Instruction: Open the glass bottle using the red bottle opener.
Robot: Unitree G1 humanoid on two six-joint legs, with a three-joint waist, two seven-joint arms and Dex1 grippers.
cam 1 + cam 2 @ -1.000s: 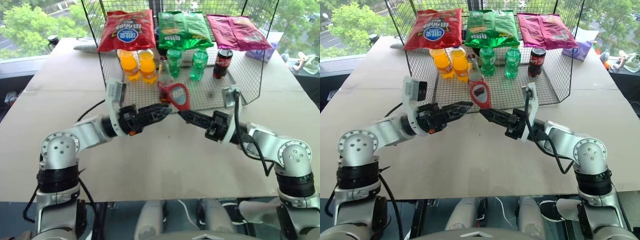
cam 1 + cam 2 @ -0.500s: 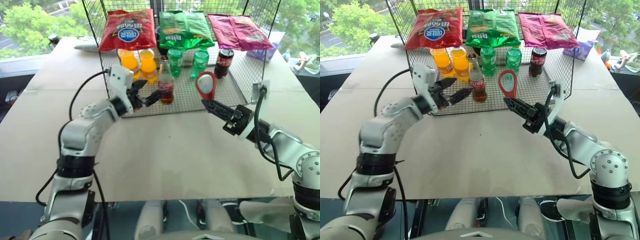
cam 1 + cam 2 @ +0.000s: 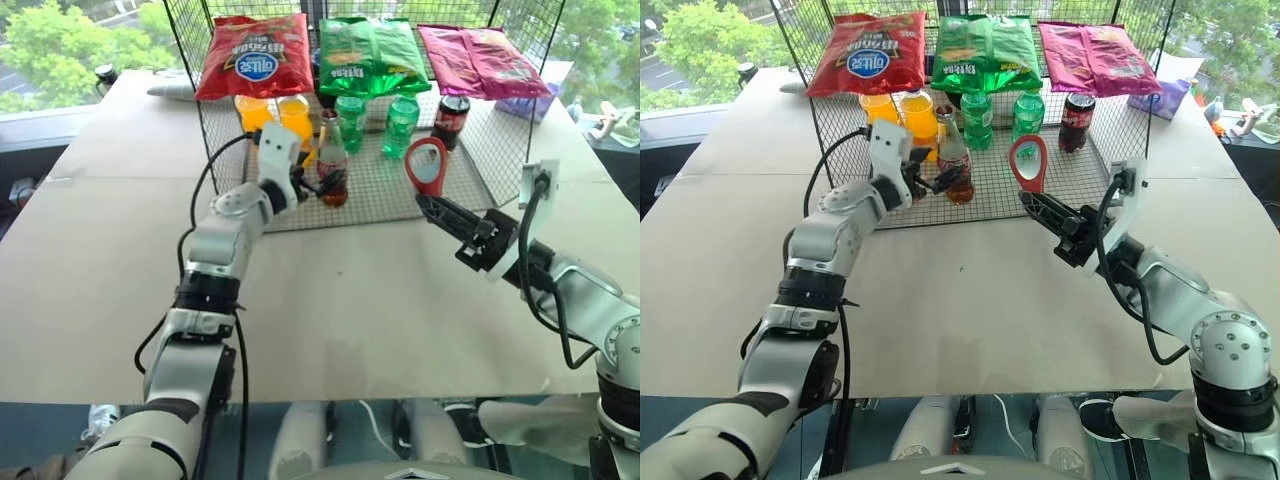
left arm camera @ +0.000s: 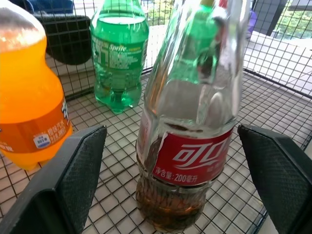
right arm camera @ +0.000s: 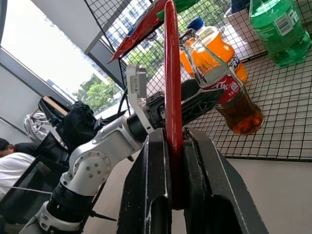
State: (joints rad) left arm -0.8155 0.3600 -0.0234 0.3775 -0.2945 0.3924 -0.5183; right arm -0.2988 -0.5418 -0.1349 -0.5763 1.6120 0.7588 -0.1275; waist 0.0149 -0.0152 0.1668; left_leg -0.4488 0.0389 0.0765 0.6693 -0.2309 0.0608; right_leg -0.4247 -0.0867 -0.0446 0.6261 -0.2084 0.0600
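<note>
The glass bottle (image 3: 332, 168) stands upright on the wire rack's floor (image 3: 385, 195), with dark liquid low in it, a red label and a cap on its narrow neck. My left gripper (image 3: 316, 186) is open. In the left wrist view its two black fingers (image 4: 73, 185) stand on either side of the glass bottle (image 4: 187, 146), apart from the glass. My right gripper (image 3: 428, 202) is shut on the handle of the red bottle opener (image 3: 427, 164), whose ring head stands upright, to the right of the bottle and clear of it.
Inside the rack are two orange bottles (image 3: 296, 118), two green bottles (image 3: 401, 122) and a stubby cola container (image 3: 449, 120), all behind the glass bottle. Chip bags (image 3: 254, 56) lie on its upper level. The tan table (image 3: 330, 300) is bare in front.
My left arm has reached forward into the rack, bringing its open fingers around the bottle. My right gripper has carried the opener to the right, away from the bottle.
</note>
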